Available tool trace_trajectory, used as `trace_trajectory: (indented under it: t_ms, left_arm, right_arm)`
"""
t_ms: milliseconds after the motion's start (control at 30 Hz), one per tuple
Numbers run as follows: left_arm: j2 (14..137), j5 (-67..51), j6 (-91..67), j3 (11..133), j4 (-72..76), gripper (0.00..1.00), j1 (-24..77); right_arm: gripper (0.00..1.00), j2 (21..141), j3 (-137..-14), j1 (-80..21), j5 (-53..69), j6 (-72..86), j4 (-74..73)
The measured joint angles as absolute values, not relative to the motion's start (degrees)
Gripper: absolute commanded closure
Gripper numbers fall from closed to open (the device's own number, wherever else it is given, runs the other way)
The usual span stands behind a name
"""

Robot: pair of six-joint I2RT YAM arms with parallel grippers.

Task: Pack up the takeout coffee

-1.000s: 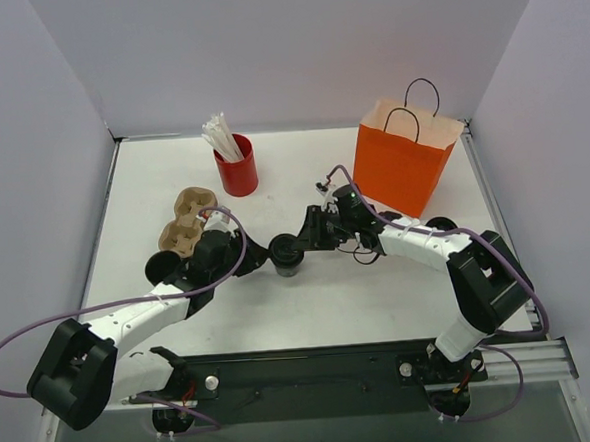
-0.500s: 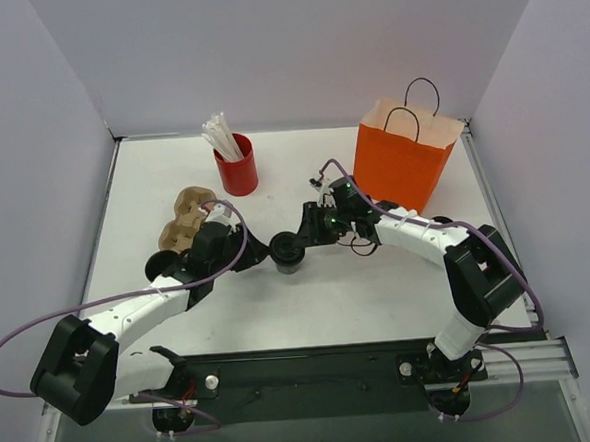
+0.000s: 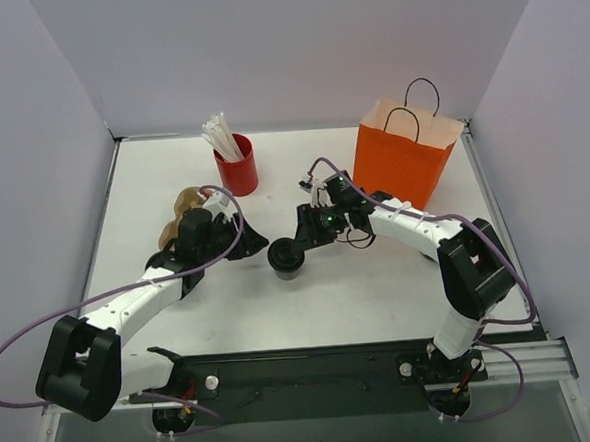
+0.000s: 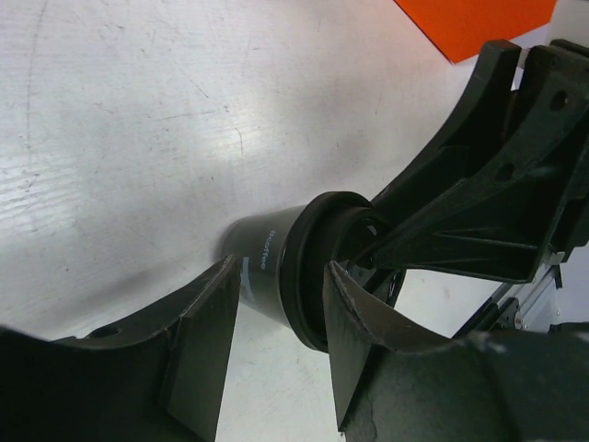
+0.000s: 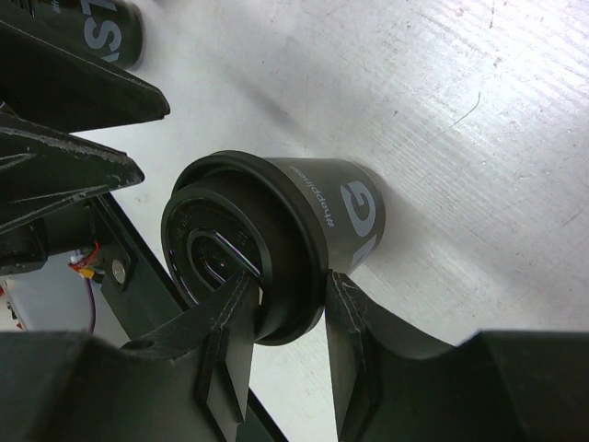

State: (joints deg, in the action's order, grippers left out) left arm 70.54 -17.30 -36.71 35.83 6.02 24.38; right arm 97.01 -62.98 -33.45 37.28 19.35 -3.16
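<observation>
One takeout coffee cup (image 3: 286, 259), dark with a black lid, stands on the white table (image 3: 360, 297) at mid-table. My right gripper (image 3: 295, 244) is shut on its lid: in the right wrist view one finger (image 5: 230, 322) lies on the lid top and the other presses under the rim of the cup (image 5: 317, 207). My left gripper (image 3: 248, 236) stands open just left of it. In the left wrist view the cup (image 4: 267, 262) sits beyond the spread fingertips, untouched. A second dark cup (image 3: 161, 261) (image 5: 115, 32) stands by the left arm.
A brown cardboard cup carrier (image 3: 179, 210) lies partly under my left arm. A red cup of white sticks (image 3: 238, 166) stands behind it. An orange paper bag (image 3: 404, 164) (image 4: 474, 23) stands open at the back right.
My left gripper has let its jaws widen and risen a little. The right gripper keeps its hold on the lid and the cup has barely moved.
</observation>
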Motion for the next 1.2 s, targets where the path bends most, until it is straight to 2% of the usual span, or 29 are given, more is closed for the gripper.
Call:
trace_trajectory:
  t_ms: [233,1000,1200]
  left_arm:
    - [72.20,-20.75,-35.33,35.81,8.97,0.49,24.38]
    - [73.67,-20.62,-36.23,30.98,14.72,0.50,24.69]
    - [73.87,-19.53,-37.10,29.89,17.56,0.54,25.82]
  right_arm:
    - [0.85,97.67,-64.55,-33.45,38.09,17.93,-6.26]
    - [0.86,98.30,-65.47,-33.45,39.48,16.64,-8.12]
    - [0.86,98.30,-65.30,-33.45,39.44,17.06,-7.88]
